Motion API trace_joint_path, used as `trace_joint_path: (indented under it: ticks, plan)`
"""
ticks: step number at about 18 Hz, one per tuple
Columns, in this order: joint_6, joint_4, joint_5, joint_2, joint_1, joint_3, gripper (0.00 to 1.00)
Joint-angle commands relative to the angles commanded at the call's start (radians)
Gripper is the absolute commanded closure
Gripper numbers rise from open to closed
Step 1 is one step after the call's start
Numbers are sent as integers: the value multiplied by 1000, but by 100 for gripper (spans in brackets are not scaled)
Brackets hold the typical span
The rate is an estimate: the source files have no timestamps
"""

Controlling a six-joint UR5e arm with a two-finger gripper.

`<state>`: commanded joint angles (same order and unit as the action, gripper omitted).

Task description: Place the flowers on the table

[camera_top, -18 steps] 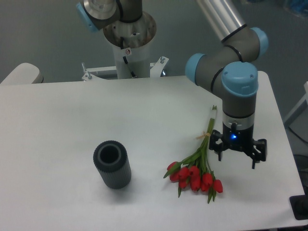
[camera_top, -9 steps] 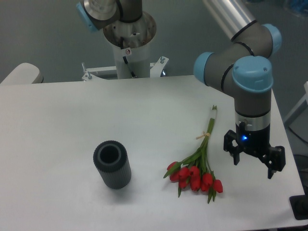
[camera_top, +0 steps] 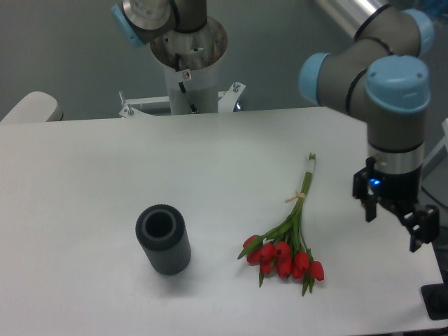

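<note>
1. Camera view: the gripper (camera_top: 395,227) hangs over the right edge of the table (camera_top: 84,189), jaws spread wide and holding nothing.
2. The flowers (camera_top: 288,241) lie flat on the table, well left of the gripper, blooms toward the front edge.
3. An upright dark vase (camera_top: 163,240) stands apart, with nothing visible inside.

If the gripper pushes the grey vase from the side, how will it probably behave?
The vase stands upright and is taller than wide, so a high push may tip it. It looks round and ribbed, so once on its side it would likely roll. The ribs should give the fingers fair grip.
</note>
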<state>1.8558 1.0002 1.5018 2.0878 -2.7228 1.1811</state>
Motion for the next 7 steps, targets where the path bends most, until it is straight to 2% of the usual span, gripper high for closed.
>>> trace_joint_path:
  ticks: [7]
  plan:
    - [31, 21, -2, -25, -20, 31, 0]
